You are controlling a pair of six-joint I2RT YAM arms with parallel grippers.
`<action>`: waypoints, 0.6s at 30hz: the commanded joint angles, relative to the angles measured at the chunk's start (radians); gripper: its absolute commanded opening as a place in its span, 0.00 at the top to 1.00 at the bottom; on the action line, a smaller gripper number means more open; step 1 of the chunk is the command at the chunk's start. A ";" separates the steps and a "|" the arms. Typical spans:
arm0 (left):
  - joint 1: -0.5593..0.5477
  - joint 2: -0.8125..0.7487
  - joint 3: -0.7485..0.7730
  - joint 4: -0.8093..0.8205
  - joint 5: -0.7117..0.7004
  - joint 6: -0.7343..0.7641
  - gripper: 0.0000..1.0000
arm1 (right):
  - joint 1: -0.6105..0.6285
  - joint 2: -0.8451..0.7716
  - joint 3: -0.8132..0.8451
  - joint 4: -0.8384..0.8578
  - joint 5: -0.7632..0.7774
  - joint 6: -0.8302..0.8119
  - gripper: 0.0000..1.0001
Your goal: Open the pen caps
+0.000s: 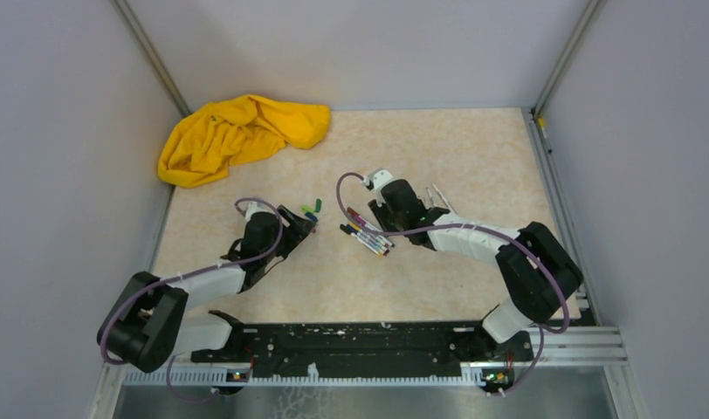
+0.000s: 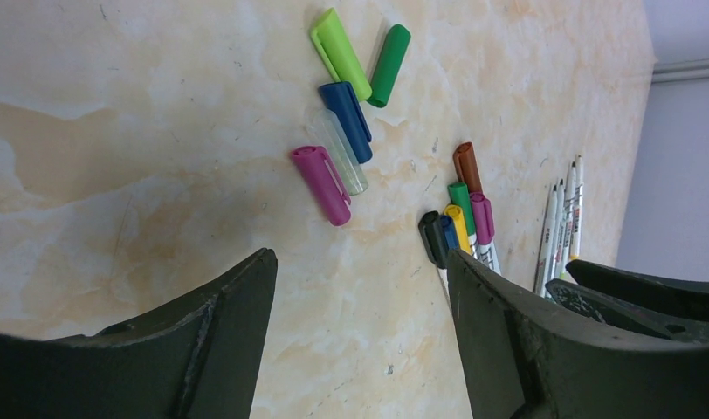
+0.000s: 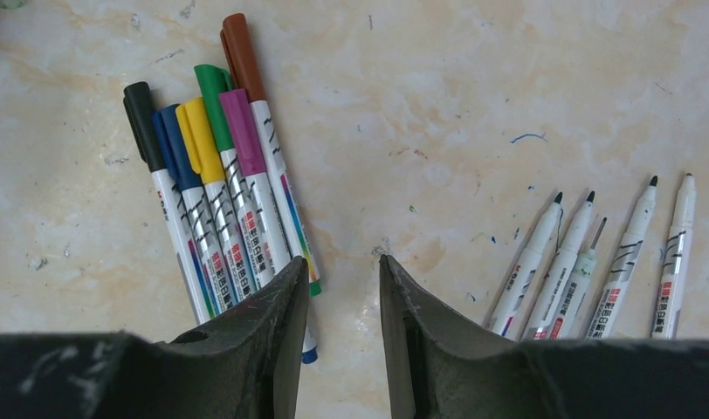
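As both arms hang over the bench [image 1: 473,148]: nothing gripped
left fingers [image 2: 220,340]: spread wide, empty, just on the near side of the loose caps
loose caps [image 2: 347,120]: five lying off the pens, left of centre; two green, blue, clear, pink
capped pens [image 3: 220,175]: six bunched, centre, caps on
bare pens [image 3: 595,262]: five, right of the bunch
right fingers [image 3: 272,332]: narrow gap, empty, over the space between the two pen groups

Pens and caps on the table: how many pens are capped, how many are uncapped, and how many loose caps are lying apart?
Capped pens: 6
Uncapped pens: 5
Loose caps: 5
Total: 16 things (11 pens, 5 caps)
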 commanded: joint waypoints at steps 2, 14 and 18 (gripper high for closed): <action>0.001 -0.046 -0.036 0.036 0.026 0.006 0.23 | 0.011 0.039 0.033 0.040 -0.053 -0.016 0.65; 0.002 -0.066 -0.057 0.062 0.010 0.038 0.23 | 0.015 0.135 0.088 0.041 -0.068 -0.022 0.66; 0.002 -0.070 -0.062 0.074 0.004 0.040 0.23 | 0.015 0.154 0.099 0.040 -0.070 -0.028 0.66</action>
